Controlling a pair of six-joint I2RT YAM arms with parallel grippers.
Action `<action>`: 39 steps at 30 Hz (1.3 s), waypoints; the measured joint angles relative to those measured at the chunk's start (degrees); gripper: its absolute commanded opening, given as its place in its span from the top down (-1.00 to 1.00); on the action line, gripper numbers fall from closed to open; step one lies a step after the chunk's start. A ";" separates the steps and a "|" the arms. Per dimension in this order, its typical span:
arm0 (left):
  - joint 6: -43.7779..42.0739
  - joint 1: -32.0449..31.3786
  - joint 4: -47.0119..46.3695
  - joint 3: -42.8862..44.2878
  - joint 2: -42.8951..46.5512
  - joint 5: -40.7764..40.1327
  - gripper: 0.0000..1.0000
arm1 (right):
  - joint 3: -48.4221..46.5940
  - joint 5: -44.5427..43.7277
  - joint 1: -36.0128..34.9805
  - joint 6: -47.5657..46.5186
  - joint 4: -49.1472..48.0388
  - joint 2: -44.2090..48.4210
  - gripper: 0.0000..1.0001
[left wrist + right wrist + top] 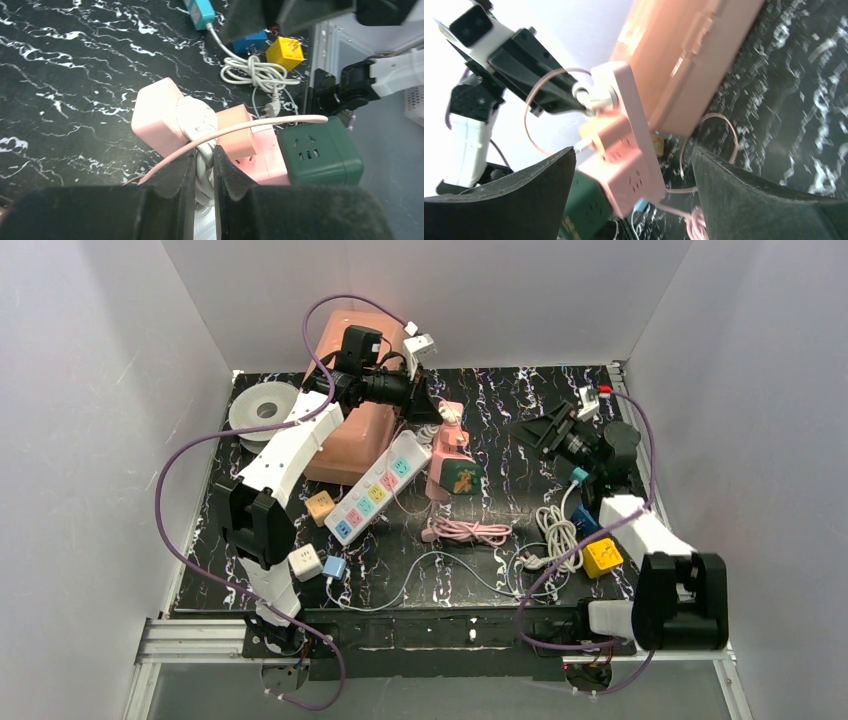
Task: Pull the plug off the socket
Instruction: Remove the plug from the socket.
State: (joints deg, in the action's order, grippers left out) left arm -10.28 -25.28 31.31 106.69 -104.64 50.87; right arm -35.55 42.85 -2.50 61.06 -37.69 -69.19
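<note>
On my overhead view, a black marbled table (500,400) fills the frame, walled in white. A large pink case (350,440) lies at its back left. Both arms reach over the table toward its middle.

A white power strip (378,487) with coloured outlets lies angled against the case's right edge. Just right of it, near the table's centre, is the pink socket strip (448,455). A dark green cube socket (465,478) sits at its near end.

The left gripper (204,160) meets the strip's far end. On its wrist view, the jaws are pinched tight around the white plug (192,117), which sits against the strip's face. An orange adapter (240,132) is plugged in just beside that plug. A thin pink cord (260,124) crosses in front of both.

The right gripper (633,150) is to the right of the strip, apart from it. Its jaws are spread wide and hold nothing, and its camera looks between them at the strip.

A small yellow cube (603,557) lies near the right arm.
</note>
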 measured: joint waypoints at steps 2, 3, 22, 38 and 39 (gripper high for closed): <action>0.59 0.00 -0.02 0.39 0.00 1.49 1.00 | -3.89 1.18 -0.90 1.79 -4.98 -4.83 -0.86; 0.98 0.00 0.00 0.70 0.00 2.25 1.00 | -5.75 1.49 -1.53 2.19 -6.75 -6.86 -0.86; 4.00 -0.02 -1.05 1.46 0.15 8.11 1.00 | -27.63 4.11 -11.32 7.13 -23.65 -33.33 -0.61; 4.09 -0.02 -0.42 1.46 0.52 8.39 1.00 | -30.69 10.47 -13.70 15.61 -38.56 -37.05 -0.19; 4.00 0.00 -0.37 1.46 0.61 8.41 1.00 | -30.69 10.99 -13.75 16.74 -39.85 -37.42 -0.25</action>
State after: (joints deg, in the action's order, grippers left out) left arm -6.28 -25.28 30.94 108.16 -104.03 59.29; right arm -66.24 53.84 -16.25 77.80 -77.54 -106.61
